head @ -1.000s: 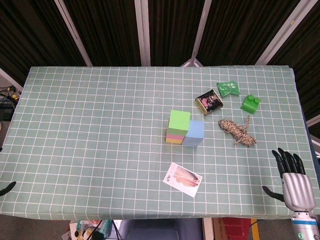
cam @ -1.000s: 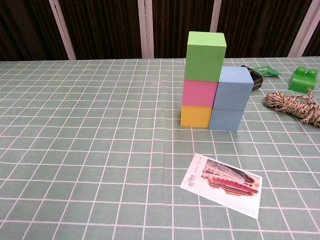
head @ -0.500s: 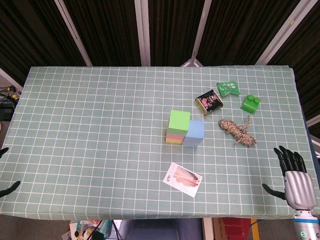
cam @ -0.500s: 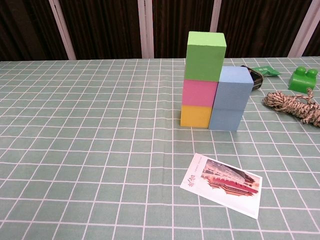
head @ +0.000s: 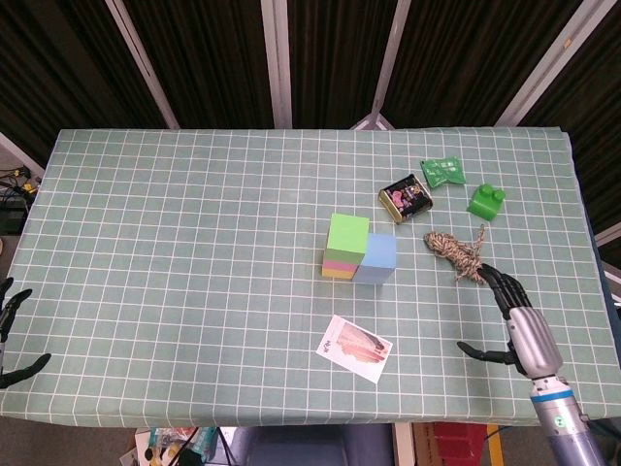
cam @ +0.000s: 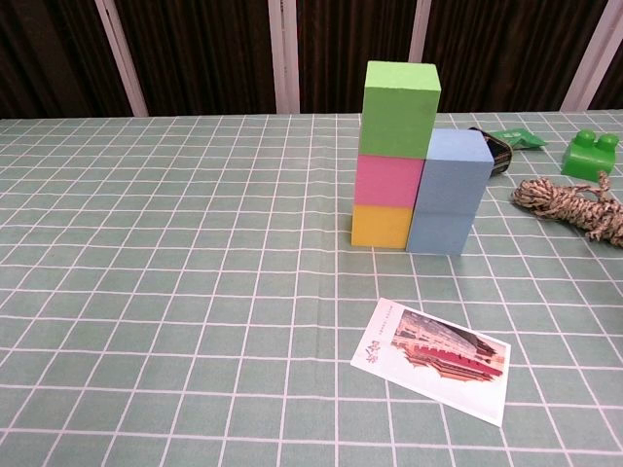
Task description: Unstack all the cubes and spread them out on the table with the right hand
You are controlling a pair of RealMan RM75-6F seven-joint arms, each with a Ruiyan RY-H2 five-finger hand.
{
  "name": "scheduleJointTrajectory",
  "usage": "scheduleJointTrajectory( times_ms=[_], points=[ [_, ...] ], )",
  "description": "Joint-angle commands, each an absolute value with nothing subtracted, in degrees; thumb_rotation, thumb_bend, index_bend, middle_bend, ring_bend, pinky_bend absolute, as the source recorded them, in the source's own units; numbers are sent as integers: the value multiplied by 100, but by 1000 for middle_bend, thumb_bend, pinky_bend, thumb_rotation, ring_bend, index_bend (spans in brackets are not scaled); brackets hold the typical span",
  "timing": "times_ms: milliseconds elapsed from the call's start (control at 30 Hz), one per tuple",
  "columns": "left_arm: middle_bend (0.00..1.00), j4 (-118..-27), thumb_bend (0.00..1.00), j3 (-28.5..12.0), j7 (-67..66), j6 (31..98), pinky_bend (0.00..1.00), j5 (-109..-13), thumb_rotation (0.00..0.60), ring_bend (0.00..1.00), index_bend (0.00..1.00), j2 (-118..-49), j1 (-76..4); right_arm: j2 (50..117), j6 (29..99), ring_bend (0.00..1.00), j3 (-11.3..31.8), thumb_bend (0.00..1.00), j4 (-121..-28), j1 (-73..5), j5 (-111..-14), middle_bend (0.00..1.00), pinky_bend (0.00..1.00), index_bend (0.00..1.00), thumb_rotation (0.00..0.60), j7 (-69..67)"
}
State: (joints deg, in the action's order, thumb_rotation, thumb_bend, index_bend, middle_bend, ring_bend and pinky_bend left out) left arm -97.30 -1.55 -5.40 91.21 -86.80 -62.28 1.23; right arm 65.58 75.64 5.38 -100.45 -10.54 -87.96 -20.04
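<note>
Right hand [head: 511, 325] near the tabletop's [head: 194, 243] front right corner, fingers spread, thumb out to the side, holding nothing. Fingertips high above the table, only overlapping the frayed rope bundle [head: 460, 255] in the head view. Further in, toward the tabletop's middle, the cubes: green cube [cam: 400, 108] on pink cube [cam: 388, 180] on yellow cube [cam: 382, 225], with two blue cubes [cam: 451, 191] stacked flush against that column's right side. Nothing unstacked yet. Left hand [head: 12, 335] off the front left edge, fingers apart, empty.

Risks, as a judgement: snagging the rope on the way in and dragging it. Knocking the tall column over by bumping the blue cubes pressed against it. Scattering cubes toward the photo card [cam: 433, 359] in front or the tin [head: 405, 198] behind.
</note>
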Motion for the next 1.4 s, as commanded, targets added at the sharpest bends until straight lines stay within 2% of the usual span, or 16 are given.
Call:
scheduleJointTrajectory(
  times_ms=[33, 300, 600, 1067, 1400],
  points=[
    [0, -9745, 169, -153, -520, 9125, 0, -8677, 600, 0, 147, -6213, 129, 6759, 6887, 59, 821, 86, -10373, -1506, -7982, 64, 0, 19, 600, -2019],
    [0, -9758, 170, -174, -486, 9073, 0, -8618, 600, 0, 147, -6189, 111, 7178, 6305, 59, 1055, 86, -10376, -1971, -7336, 64, 0, 19, 600, -1615],
    [0, -9771, 169, -172, -487, 9091, 0, -8628, 600, 0, 147, -6189, 119, 7811, 6201, 59, 1412, 86, -10120, -2398, -6525, 64, 0, 20, 600, -818],
    [0, -9766, 170, -202, -425, 9107, 0, -8597, 600, 0, 147, -6166, 122, 8252, 6137, 60, 1933, 86, -10004, -3055, -5430, 64, 0, 28, 600, 205],
    [0, -9767, 170, -204, -303, 9098, 0, -8575, 600, 0, 147, -6102, 133, 8530, 6193, 155, 2097, 86, -9817, -3450, -4934, 102, 0, 100, 600, 749]
  ],
)
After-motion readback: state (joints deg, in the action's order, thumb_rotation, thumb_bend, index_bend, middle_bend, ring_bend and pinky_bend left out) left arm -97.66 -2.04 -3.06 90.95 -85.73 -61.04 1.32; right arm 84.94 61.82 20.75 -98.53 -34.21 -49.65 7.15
